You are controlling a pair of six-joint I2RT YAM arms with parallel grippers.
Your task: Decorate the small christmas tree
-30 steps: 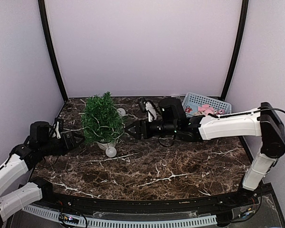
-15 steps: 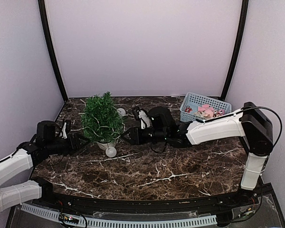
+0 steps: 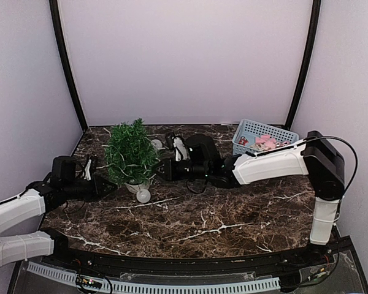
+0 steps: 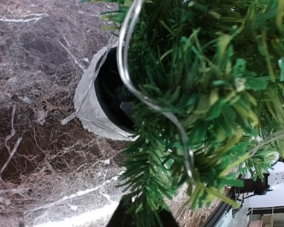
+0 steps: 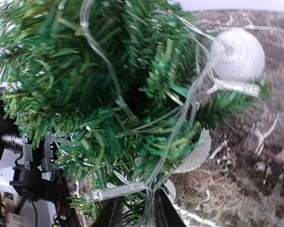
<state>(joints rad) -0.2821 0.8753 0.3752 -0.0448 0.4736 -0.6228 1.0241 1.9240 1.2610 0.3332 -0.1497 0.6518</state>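
- Dark brown marbled table [image 3: 233, 214] with white veins, closed in by pale lilac walls [image 3: 184, 55] and two black corner poles [image 3: 66, 61].
- On the left half of the table, toward the back, the small christmas tree [image 3: 132, 153] stands upright, a bushy green cone.
- Its round white pot [image 3: 134, 187] rests on the table. The left wrist view looks down into the pot's dark inside.
- A clear light string [image 5: 100, 56] loops through the branches on both flanks.
- One white ball [image 3: 143, 196] lies on the table just in front of the pot.
- A second white ball [image 3: 156, 144] sits at the tree's back right edge, and I cannot tell whether it hangs or lies on the table.
- The left gripper [image 3: 112, 182] reaches in low from the left and touches the lowest branches beside the pot. Foliage partly covers its jaws, which stand nearly closed.
- The right gripper [image 3: 157, 170] meets the tree's right flank at mid-height. Its jaws stand narrow with strands of the string between them, and I cannot tell whether they pinch the strands.
- A blue basket [image 3: 245, 131] sits at the back right corner, well apart from the tree, holding pink pieces [image 3: 267, 142].
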